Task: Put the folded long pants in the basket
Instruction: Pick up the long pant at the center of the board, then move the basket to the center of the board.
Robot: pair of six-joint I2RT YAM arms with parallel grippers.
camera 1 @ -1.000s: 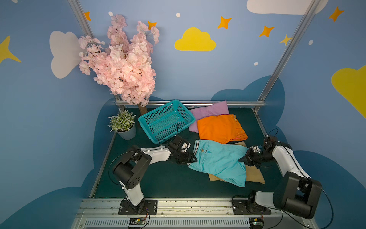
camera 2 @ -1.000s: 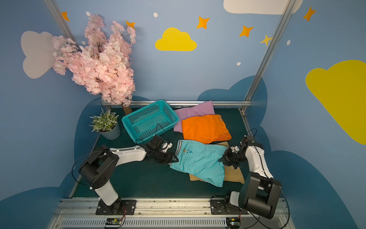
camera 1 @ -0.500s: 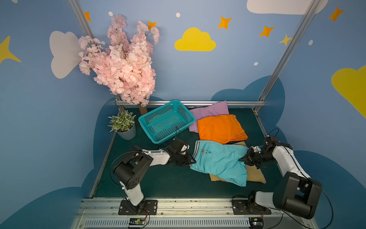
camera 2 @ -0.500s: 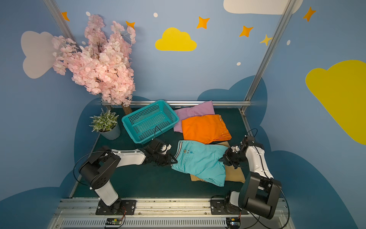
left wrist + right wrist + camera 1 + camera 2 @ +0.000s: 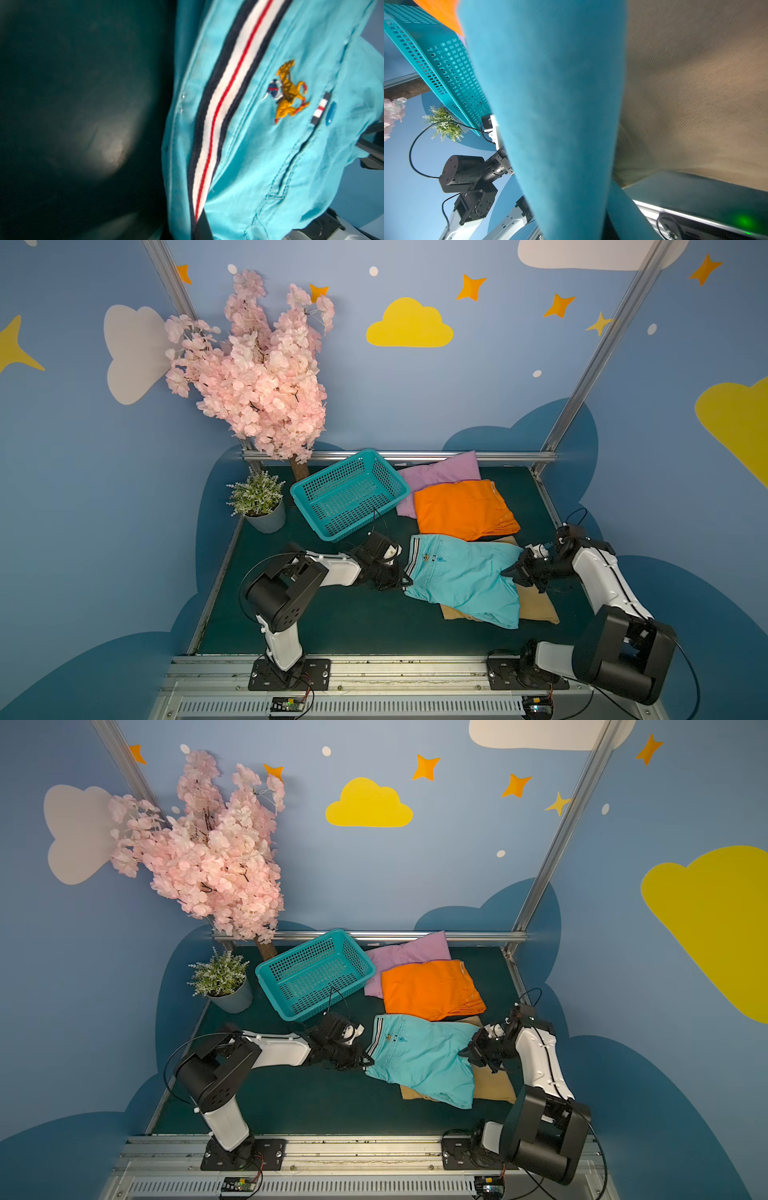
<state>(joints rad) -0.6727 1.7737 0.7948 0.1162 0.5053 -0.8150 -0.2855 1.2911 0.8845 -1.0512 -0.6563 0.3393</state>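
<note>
1. top views, change: the left fingers [image 5: 405, 581] stood wide a second ago. now they are clamped shut on the striped waistband [image 5: 411, 562] of the turquoise pants [image 5: 465, 580], on the side facing the counter's [image 5: 332, 614] left edge. the right fingers [image 5: 513, 571] are unchanged, closed on the opposite, leg-end edge.
2. meaning: both ends are pinched, so the grasp looks done. lifting and carrying to the basket [image 5: 330, 470] should be next. the basket is empty, none of the four pairs is in yet.
3. top views, layout: the turquoise pants lie mid-counter on top of the tan pants [image 5: 536, 605], which stick out toward the front right corner. the orange pants [image 5: 461, 508] overlap the lilac pants [image 5: 440, 470] at the back edge. the basket is just beside them, toward the back left corner.
4. left wrist: the waistband stripe [image 5: 218, 124] is navy, white and red, with a gold horse embroidery near it. the cloth is slightly rumpled. a dark finger [image 5: 202, 226] sits on the stripe, with bare counter [image 5: 83, 104] beside it.
5. right wrist: blurry turquoise cloth [image 5: 560, 104] fills the middle, tan [image 5: 695, 83] beside it. the fingers are hidden here. cannot tell if the cloth is lifted.
</note>
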